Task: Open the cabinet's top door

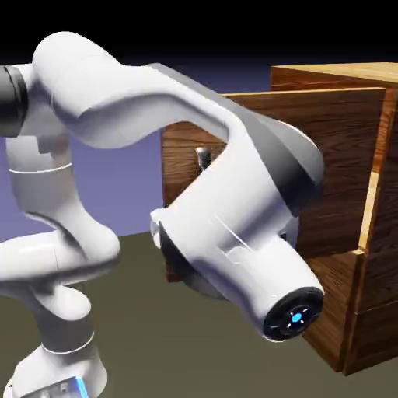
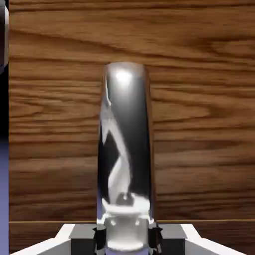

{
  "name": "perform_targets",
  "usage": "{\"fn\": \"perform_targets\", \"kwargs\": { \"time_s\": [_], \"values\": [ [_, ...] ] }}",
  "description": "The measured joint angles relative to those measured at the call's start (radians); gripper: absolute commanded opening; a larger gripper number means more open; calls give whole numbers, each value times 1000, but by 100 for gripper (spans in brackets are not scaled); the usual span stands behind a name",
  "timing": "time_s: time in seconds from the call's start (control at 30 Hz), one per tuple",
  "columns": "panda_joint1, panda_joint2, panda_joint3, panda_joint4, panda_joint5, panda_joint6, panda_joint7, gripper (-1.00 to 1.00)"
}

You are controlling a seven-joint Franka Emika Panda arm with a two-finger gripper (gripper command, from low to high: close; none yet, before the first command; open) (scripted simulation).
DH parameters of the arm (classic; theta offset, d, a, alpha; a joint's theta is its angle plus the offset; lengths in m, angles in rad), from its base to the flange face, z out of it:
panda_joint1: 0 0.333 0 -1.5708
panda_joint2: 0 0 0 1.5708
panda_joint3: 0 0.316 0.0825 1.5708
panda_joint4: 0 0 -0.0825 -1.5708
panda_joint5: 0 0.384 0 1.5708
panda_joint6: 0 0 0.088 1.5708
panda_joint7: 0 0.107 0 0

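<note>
Gripper (image 2: 127, 238): closed tight on the silver handle (image 2: 125, 149); in the hand view the two grey fingertips (image 2: 82, 234) sit at the bottom edge with the handle's lower end pinched between them. In the exterior view the gripper itself is hidden behind the arm's forearm.
Handle: a curved, mirror-bright metal bar, rising straight ahead of the gripper up the middle of the hand view and reflecting the white arm. In the exterior view only a small piece of it (image 1: 203, 158) shows, just above the wrist.
Top door (image 1: 311, 155): the taller wood-grain panel directly beyond the gripper; it fills almost the whole hand view behind the handle (image 2: 199, 124). In the exterior view it stands swung out from the cabinet body, its free edge with the handle on the side nearest the arm, its far edge at the cabinet's front corner.
Cabinet (image 1: 381, 256): glossy brown wood, boxy, beyond and to the side of the gripper, at the exterior view's right; its top surface shows above the door.
Lower panel (image 1: 334, 303): shorter, under the top door and below the gripper, partly covered by the arm.
Arm (image 1: 233, 210): white, bent over from the exterior view's left, its round wrist cap with a blue light (image 1: 295, 315) facing the camera.
Table (image 1: 179, 342): dull olive surface under the arm and cabinet.
</note>
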Motion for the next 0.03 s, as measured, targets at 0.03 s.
{"fn": "perform_targets", "kwargs": {
  "time_s": [0.03],
  "values": [
    [1,10,3,12,-5,-3,0,100]
  ]
}}
